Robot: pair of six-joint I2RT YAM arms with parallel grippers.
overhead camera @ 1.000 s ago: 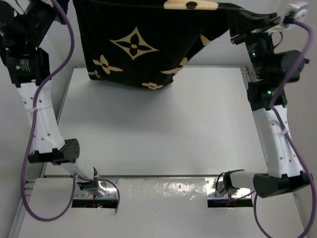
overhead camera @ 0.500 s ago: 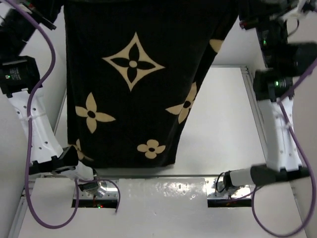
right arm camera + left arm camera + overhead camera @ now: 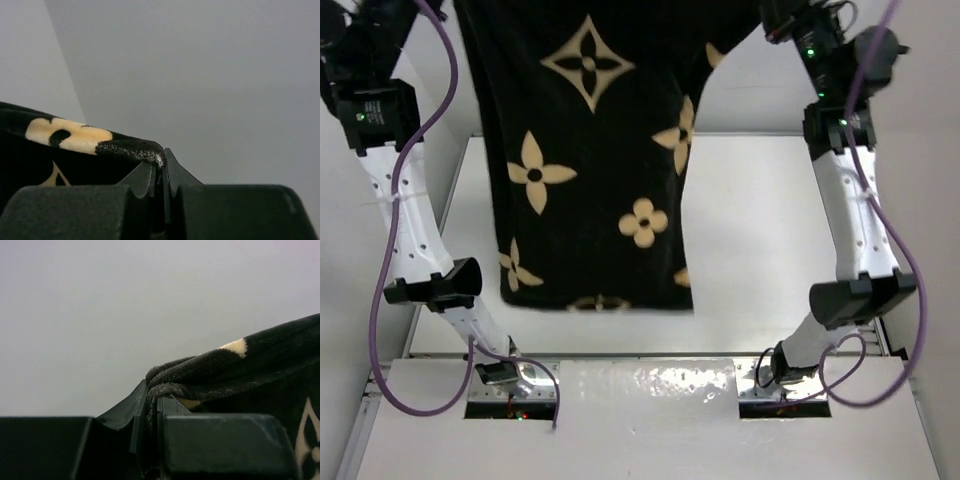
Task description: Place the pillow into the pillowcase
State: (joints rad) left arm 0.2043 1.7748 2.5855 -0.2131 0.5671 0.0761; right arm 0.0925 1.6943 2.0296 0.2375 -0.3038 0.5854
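The black pillowcase [image 3: 595, 150] with tan flower motifs hangs in the air between my two raised arms, its lower edge near the table's front. My left gripper [image 3: 152, 400] is shut on a bunched edge of the pillowcase [image 3: 220, 367]. My right gripper [image 3: 160, 165] is shut on another corner of the pillowcase [image 3: 75, 137]. Both grippers are at or past the top edge of the top view. The pillow is not in view; I cannot tell whether it is inside the hanging case.
The white table [image 3: 760, 230] lies under the hanging cloth. The left arm [image 3: 405, 220] and right arm [image 3: 855, 220] rise along its two sides. A foil-covered strip [image 3: 650, 385] lies between the arm bases at the near edge.
The pillowcase, first held far back and high, has swung toward the near edge and now hangs long. Both arms have stayed raised.
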